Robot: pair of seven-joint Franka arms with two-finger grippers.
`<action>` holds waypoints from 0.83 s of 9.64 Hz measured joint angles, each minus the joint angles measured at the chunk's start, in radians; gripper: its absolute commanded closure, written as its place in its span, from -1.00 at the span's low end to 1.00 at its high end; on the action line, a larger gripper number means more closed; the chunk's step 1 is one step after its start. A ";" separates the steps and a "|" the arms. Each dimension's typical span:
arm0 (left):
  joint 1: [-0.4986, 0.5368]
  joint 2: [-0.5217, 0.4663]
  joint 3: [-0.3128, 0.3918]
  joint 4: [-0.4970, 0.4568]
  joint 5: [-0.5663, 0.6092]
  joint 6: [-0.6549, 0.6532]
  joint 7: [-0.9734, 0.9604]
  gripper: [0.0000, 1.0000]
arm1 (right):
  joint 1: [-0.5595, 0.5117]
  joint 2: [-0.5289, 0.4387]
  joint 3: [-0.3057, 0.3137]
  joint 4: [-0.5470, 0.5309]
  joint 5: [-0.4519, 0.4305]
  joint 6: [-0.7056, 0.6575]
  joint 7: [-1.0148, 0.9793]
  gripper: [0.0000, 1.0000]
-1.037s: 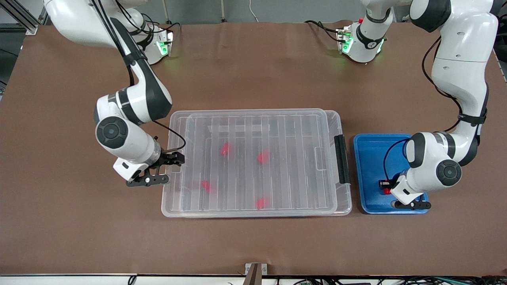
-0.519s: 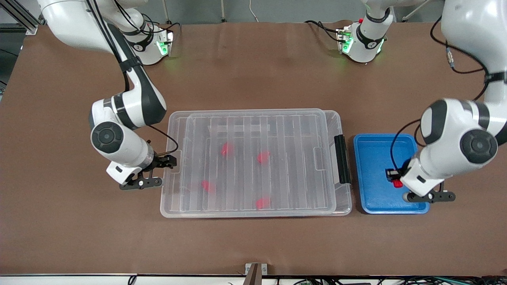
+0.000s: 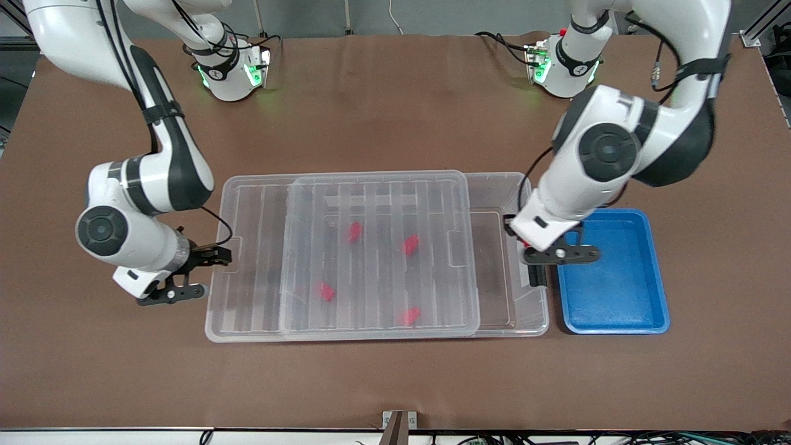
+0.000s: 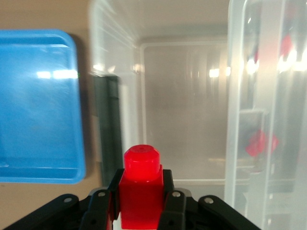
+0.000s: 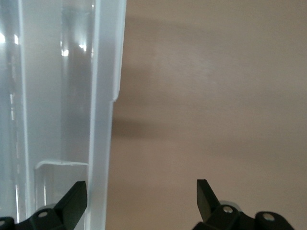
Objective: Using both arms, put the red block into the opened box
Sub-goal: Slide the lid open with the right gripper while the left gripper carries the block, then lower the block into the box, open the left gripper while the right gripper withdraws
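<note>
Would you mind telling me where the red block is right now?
The red block is clamped in the left gripper, held over the uncovered end of the box next to the blue tray, toward the left arm's end of the table.

From the front, the left gripper (image 3: 525, 247) is mostly buried under its own wrist, so the red block (image 4: 140, 191) it's pinching barely shows there. In the left wrist view the block's base runs off the frame edge. The red pieces in the box (image 3: 500, 185) are smeared blobs through the ribbed lid (image 3: 377, 253), shapes unreadable. The black latch handle (image 3: 536, 275) is half covered by that gripper. Right gripper (image 5: 142, 194) fingers are cut off at the frame edge, and one probably sits over the lid's rim
</note>
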 measured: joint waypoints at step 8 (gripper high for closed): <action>-0.066 0.288 -0.005 -0.148 -0.001 0.466 -0.034 0.76 | -0.006 -0.006 -0.106 0.029 0.000 -0.020 -0.140 -1.00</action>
